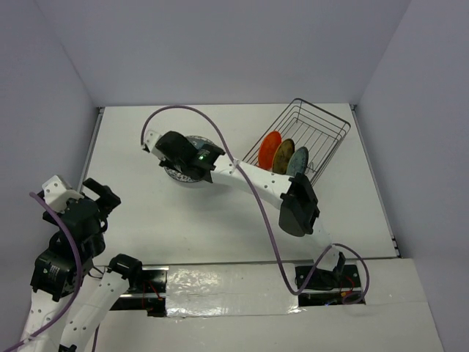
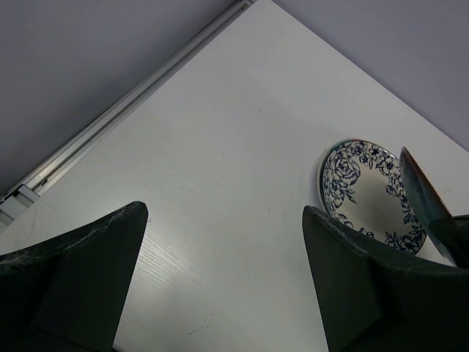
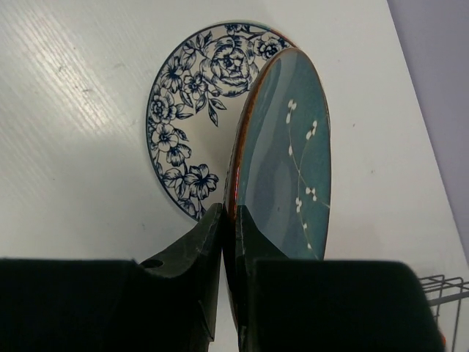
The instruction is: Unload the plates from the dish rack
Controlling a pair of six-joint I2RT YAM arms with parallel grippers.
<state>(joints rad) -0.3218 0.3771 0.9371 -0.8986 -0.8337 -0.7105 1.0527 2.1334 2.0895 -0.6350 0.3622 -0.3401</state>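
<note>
My right gripper is shut on the rim of a dark teal plate with white blossoms. It holds the plate on edge over a blue-patterned plate that lies flat on the table. In the top view this gripper covers that flat plate. The dish rack stands at the back right with three plates upright in it: orange-red, olive-brown and teal-grey. My left gripper is open and empty over bare table at the left.
The left wrist view shows the blue-patterned plate and the edge of the held teal plate ahead to its right. A corner of the rack shows in the right wrist view. Grey walls enclose the table on three sides.
</note>
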